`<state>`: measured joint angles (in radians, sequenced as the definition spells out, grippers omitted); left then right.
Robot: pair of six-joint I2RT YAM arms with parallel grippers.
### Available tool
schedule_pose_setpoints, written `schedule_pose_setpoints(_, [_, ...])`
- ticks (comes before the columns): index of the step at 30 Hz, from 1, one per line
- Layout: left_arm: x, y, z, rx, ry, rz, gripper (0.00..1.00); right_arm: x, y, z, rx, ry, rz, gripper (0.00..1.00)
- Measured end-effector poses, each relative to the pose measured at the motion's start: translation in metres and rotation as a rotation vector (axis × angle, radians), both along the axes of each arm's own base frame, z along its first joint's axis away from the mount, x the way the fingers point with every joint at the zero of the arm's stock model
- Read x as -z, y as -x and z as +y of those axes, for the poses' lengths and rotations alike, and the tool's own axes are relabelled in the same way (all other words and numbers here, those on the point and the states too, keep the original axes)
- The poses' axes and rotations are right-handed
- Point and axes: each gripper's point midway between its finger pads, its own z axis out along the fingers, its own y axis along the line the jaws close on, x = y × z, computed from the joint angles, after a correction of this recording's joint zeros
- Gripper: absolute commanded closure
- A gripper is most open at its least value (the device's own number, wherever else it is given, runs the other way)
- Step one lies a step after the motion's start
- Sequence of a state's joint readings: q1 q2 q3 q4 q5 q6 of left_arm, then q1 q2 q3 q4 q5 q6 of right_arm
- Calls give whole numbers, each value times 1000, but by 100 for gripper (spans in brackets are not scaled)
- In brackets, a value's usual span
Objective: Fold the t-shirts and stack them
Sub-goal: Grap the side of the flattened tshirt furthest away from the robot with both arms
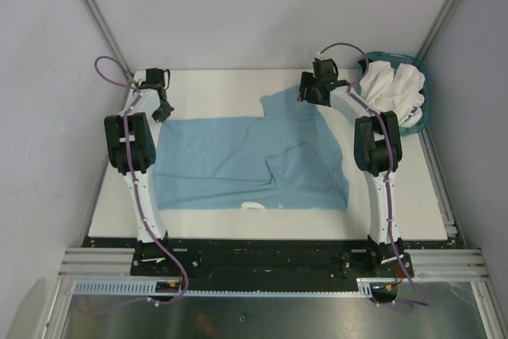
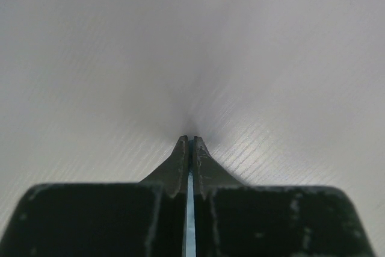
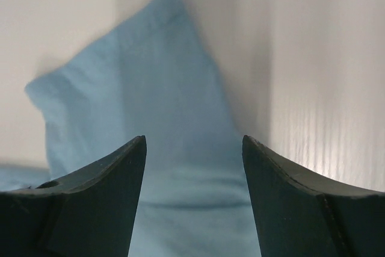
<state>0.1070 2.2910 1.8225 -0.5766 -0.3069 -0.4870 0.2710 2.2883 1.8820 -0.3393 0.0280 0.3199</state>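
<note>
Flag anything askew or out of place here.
The blue shirt lies unevenly: one sleeve juts toward the far edge, a slanted flap creases its right half, and white print peeks out at the near edge. The white shirts sit crumpled in the basket, not yet folded.

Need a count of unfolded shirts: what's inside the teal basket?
Crumpled white t-shirts fill the teal basket, heaped above its rim. Their count and anything beneath are hidden by the top folds.
</note>
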Motion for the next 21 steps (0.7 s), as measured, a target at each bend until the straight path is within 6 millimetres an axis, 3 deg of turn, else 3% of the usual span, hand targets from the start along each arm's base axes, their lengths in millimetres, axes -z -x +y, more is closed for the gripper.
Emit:
schedule_pose_setpoints(4, [0, 0, 0, 1, 0, -2, 100, 9, -27, -13, 31, 0, -20, 32])
schedule_pose_setpoints(9, [0, -1, 0, 3, 0, -5, 100, 22, -43, -26, 59, 13, -21, 32])
schedule_pose_setpoints(17, [0, -2, -1, 12, 1, -8, 100, 33, -67, -13, 50, 11, -40, 34])
schedule_pose_setpoints(21, [0, -2, -1, 13, 2, -9, 100, 34, -75, -5, 50, 17, -60, 40])
